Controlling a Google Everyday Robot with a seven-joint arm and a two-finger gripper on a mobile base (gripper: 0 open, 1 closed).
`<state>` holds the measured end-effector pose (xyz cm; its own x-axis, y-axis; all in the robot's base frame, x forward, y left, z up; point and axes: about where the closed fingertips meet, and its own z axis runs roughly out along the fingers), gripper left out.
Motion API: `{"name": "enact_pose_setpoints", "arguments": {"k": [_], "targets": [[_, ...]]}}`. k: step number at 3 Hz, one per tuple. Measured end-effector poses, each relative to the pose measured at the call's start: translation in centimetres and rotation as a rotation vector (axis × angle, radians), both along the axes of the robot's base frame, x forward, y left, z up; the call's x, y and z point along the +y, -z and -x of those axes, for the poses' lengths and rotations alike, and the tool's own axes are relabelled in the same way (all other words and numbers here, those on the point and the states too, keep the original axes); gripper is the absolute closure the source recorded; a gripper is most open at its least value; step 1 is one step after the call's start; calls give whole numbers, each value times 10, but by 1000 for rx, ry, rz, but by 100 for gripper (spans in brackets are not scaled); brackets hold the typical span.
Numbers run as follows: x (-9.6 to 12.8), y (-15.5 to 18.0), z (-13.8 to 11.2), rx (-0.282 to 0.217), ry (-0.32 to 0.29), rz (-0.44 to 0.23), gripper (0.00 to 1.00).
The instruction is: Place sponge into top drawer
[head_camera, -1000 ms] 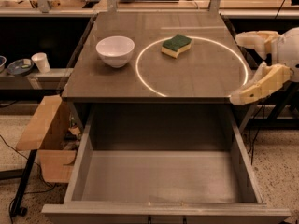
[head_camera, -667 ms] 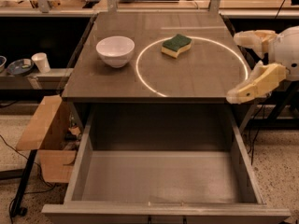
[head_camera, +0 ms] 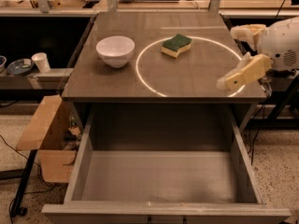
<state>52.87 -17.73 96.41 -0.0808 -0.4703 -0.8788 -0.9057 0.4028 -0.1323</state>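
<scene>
Camera view shows the gripper (head_camera: 228, 57) hanging at the right edge of the bench (head_camera: 196, 80), toward its front right corner, with its jaws spread wide and nothing between them; one cream finger reaches in over the surface and the other sits farther back along the same edge. The sponge (head_camera: 176, 45) lies well apart from it, green scrub side up, toward the back of the bench and just inside the far arc of a bright ring of light (head_camera: 137, 69). A white bowl (head_camera: 115, 51) stands to the left of the sponge, outside the ring, near it but not touching. Below the front edge the top drawer (head_camera: 159, 176) is pulled well out and holds nothing. No grasp has begun, so the risks lie in the reach and the carry. Coming in low from the right, the jaws could push the light sponge leftward into the bowl instead of straddling it. Soft foam may squash and slip from a shallow pinch. A release made too early would leave the sponge on the front edge of the bench, and a low descent could clip the drawer's right wall.
</scene>
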Motion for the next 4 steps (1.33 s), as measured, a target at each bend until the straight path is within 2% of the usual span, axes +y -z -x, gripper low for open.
{"name": "enact_pose_setpoints", "arguments": {"k": [1, 2, 3, 4], "targets": [[-9, 5, -22, -19, 112, 52, 0], [-9, 4, -24, -25, 115, 48, 0], [-3, 4, -26, 1, 94, 3, 0], [5, 2, -34, 49, 79, -97, 0]]}}
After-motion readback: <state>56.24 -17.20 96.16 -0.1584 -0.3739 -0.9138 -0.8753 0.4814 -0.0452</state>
